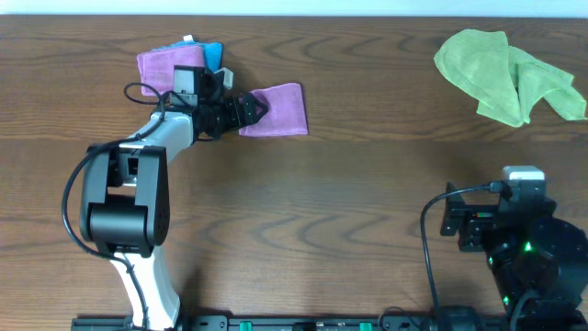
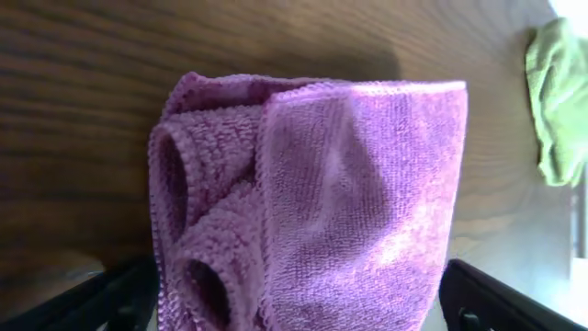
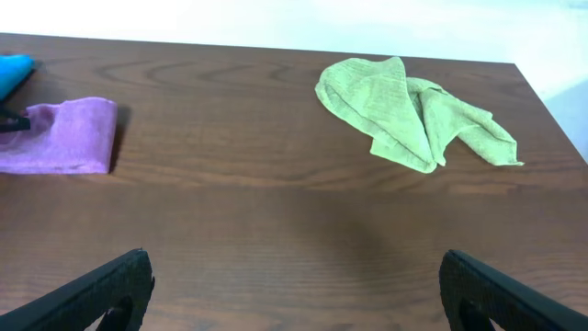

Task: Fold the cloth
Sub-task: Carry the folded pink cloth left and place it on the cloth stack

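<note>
The wooden surface (image 1: 367, 184) carries a crumpled green cloth (image 1: 508, 74) far right and, at the upper left, the purple terry cloth (image 1: 278, 110), already doubled. I judge it light, soft and limp, best pinched at an edge. The left hand (image 1: 250, 108) stands with fingers apart around its bundled end. The right hand (image 3: 294, 271) is apart, empty.

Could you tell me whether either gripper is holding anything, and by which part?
Nothing appears held: the left gripper is open, its fingers either side of the purple cloth at its near end, and the right gripper is open and empty.
</note>
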Available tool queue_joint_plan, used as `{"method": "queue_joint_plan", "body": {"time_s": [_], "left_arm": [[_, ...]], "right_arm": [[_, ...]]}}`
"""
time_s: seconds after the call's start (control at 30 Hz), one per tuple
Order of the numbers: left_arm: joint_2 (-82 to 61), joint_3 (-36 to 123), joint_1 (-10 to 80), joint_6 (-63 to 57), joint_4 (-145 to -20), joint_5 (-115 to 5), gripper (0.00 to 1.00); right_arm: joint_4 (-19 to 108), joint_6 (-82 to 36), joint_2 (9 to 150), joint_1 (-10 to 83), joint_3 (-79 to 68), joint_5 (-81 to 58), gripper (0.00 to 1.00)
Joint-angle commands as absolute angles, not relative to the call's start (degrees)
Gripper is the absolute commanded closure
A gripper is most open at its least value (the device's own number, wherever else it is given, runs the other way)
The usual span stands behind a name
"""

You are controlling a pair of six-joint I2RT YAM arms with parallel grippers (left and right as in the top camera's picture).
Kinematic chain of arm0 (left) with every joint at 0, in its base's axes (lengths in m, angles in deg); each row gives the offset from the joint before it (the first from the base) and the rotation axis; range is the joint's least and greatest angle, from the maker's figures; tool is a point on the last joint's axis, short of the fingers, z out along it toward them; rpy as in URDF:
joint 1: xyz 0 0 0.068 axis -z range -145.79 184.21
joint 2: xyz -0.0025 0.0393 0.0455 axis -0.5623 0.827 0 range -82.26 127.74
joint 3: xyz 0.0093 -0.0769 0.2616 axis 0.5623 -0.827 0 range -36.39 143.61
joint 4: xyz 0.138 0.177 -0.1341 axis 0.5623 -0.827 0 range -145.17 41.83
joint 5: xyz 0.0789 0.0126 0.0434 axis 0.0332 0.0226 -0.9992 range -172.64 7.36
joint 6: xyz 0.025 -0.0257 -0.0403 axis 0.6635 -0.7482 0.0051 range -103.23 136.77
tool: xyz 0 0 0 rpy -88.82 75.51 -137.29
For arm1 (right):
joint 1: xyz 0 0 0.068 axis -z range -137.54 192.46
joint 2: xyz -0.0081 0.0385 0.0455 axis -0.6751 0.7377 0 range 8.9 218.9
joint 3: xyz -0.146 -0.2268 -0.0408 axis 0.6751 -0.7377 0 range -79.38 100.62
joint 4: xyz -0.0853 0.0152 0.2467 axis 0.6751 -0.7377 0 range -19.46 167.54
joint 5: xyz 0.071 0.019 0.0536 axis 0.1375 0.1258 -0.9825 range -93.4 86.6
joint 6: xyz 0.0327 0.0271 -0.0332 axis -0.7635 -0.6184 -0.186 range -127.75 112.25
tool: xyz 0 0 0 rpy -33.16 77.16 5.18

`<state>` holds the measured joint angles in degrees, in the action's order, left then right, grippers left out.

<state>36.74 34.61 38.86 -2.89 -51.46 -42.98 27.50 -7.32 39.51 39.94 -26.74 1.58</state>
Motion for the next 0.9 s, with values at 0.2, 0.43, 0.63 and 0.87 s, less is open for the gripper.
{"method": "queue_joint_plan", "body": {"time_s": [0.2, 0.43, 0.63, 0.87], "left_arm": [[46.9, 32.2, 39.1, -6.2, -52.1, -40.2, 0.48], [48.6, 32.3, 39.1, -7.3, -50.5, -37.6, 0.94], [48.6, 34.3, 39.1, -7.7, -49.0, -34.4, 0.94], [48.5, 42.3, 39.1, -9.3, -48.8, -28.3, 0.94]], "right_arm": [[27.6, -8.6, 39.2, 40.1, -27.2, 1.9, 0.01], [27.6, -8.6, 39.2, 40.1, -27.2, -1.1, 0.01], [27.6, -8.6, 39.2, 40.1, -27.2, -2.0, 0.01], [27.6, -8.6, 39.2, 40.1, -27.2, -2.4, 0.01]]}}
